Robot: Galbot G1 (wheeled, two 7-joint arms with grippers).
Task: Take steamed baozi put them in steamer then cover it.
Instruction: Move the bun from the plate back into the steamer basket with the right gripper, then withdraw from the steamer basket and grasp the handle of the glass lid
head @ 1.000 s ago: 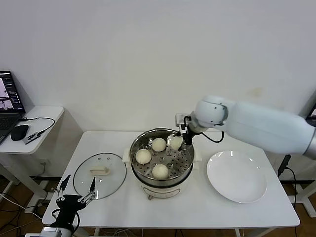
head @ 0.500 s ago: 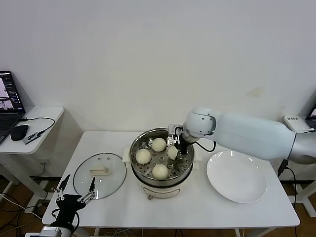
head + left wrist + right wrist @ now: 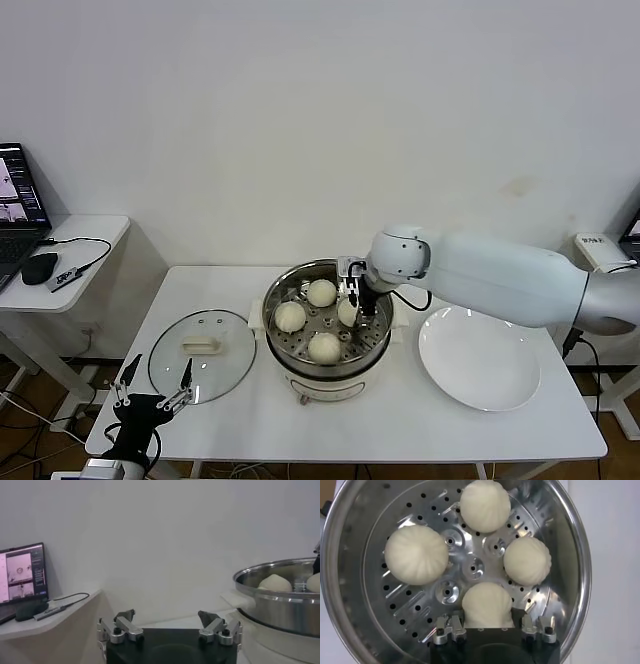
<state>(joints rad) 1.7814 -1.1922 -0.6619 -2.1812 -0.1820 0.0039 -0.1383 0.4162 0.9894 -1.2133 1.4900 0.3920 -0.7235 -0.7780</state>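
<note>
Now | four baozi (image 3: 487,605) on steamer (image 3: 283,290) tray | right end effector (image 3: 490,626) low in pot, fingers astride fourth bun, grip or release unclear | left end effector (image 3: 152,385) wide, parked at table (image 3: 400,420) edge | cover (image 3: 200,355) lies beside steamer, covering left.

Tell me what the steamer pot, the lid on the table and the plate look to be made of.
Steamer: shiny steel pot and perforated tray, mirror reflections, on a matte white base, probably plastic.
Cover: clear glass, the table shows through; metal rim, cream handle, likely plastic.
Plate: glossy white, ceramic or melamine; the look leaves it open.
</note>
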